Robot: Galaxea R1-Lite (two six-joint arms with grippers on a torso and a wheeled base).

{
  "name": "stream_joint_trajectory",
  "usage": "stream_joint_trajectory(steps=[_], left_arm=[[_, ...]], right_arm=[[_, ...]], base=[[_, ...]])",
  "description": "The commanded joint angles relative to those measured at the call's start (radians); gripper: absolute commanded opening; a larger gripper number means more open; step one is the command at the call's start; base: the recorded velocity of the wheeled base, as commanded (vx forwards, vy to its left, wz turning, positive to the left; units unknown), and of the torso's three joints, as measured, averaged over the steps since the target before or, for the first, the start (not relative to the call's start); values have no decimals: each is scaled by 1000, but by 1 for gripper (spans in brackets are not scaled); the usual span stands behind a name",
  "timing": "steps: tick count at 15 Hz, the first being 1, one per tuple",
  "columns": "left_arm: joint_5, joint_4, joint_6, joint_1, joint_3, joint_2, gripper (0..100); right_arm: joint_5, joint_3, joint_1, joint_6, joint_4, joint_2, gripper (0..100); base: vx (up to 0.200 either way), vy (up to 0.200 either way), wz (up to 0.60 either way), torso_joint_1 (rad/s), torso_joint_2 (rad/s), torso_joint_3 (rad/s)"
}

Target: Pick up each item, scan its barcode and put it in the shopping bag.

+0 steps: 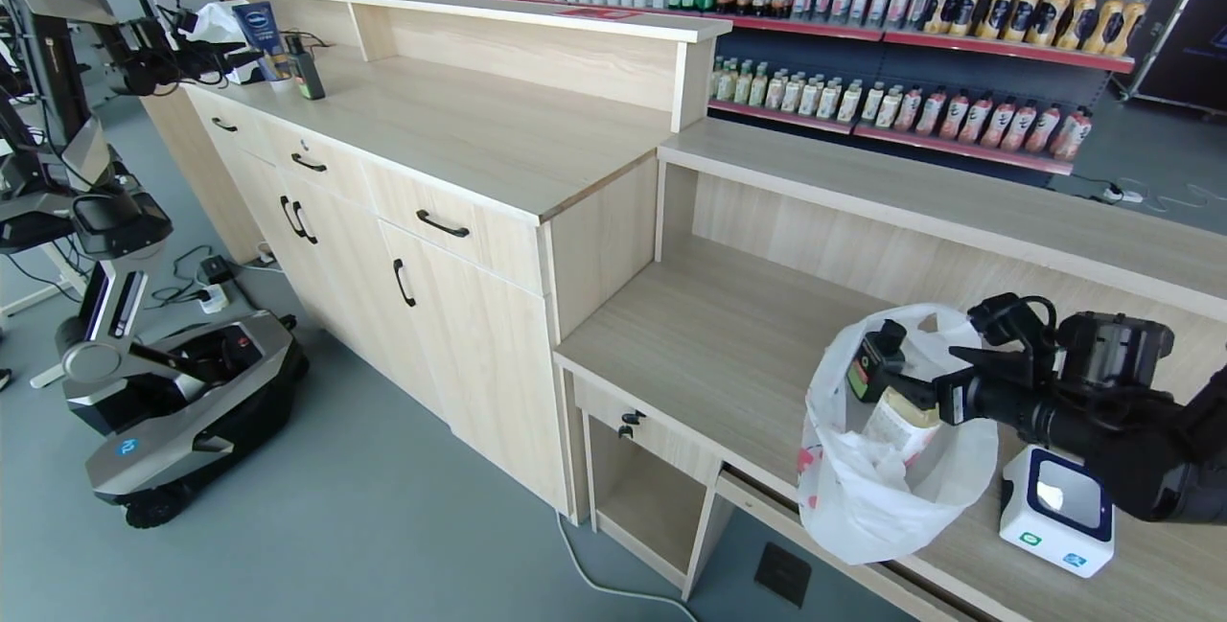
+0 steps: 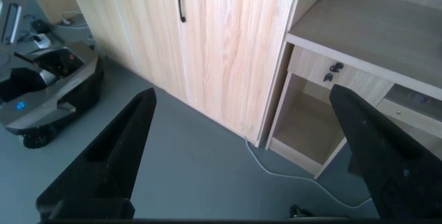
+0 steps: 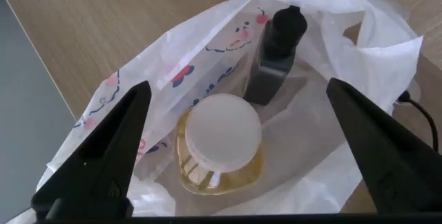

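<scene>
A robot's right gripper (image 1: 944,378) hangs over the mouth of a white shopping bag (image 1: 863,497) on the lower counter (image 1: 719,334), its two fingers spread wide and grasping nothing. In the right wrist view the gripper (image 3: 236,86) frames the bag (image 3: 207,37) from above. A bottle (image 3: 221,141) of yellow liquid with a white cap stands inside the bag, between the spread fingers but clear of both. Touching it, on the side farther from the camera, stands a dark bottle (image 3: 273,58) with a black cap. In the head view the yellow bottle (image 1: 901,421) and the dark bottle (image 1: 868,368) both rise above the crumpled plastic. The bag sits near the counter's front edge, with its rim open and sagging.

Just beside the bag, on the robot's right, a white cube-shaped scanner (image 1: 1054,507) rests on the same counter under the right arm.

The left gripper (image 2: 242,91) is released too, its fingers wide apart and empty. It hangs over the grey floor (image 2: 193,162) in front of the wooden cupboard (image 2: 228,44), well apart from the bag. A pale cable (image 2: 276,169) trails across the floor below it.

A taller cupboard (image 1: 460,315) with black handles runs along the left of the lower counter. A second robot (image 1: 144,411) is parked on the floor beside it. Shelves (image 1: 911,18) of bottled drinks line the back wall.
</scene>
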Motion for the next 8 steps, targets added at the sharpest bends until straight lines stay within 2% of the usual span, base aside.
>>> stream_joint_trajectory(steps=[1, 3, 5, 8], left_arm=[[0, 0, 0, 0, 0, 0, 100], [0, 0, 0, 0, 0, 0, 100], [0, 0, 0, 0, 0, 0, 100], [0, 0, 0, 0, 0, 0, 100]], right_arm=[[14, 64, -76, -47, 140, -284, 100], [11, 110, -122, -158, 227, -421, 100], [11, 95, -156, -192, 299, -510, 100], [-38, 29, -175, -113, 311, -597, 100]], base=[[0, 0, 0, 0, 0, 0], [0, 0, 0, 0, 0, 0], [0, 0, -600, -61, 112, 51], [0, 0, -600, -50, 105, 41]])
